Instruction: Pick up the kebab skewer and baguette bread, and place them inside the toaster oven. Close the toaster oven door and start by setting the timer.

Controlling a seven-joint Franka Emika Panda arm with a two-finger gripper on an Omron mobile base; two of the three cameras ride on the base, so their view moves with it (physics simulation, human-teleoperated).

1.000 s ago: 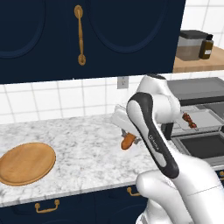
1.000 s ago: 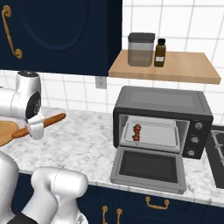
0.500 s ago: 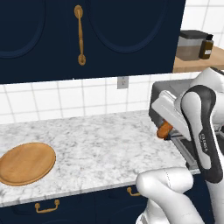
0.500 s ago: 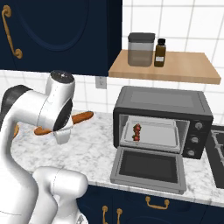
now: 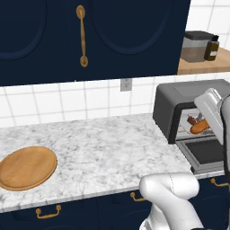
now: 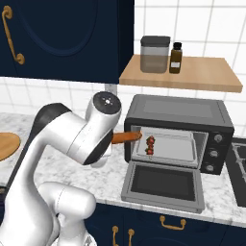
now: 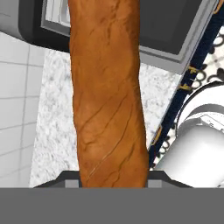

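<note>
From the left base view, the baguette bread [image 5: 200, 127] is held just outside the open front of the toaster oven [image 5: 179, 101], next to the kebab skewer [image 5: 192, 120]. The round wooden plate [image 5: 27, 166] sits near the counter's left front edge. From the right base view, the toaster oven door [image 6: 165, 185] hangs flat open. In the hand view, the gripper [image 7: 113, 178] is pinched on the loaf.
</note>
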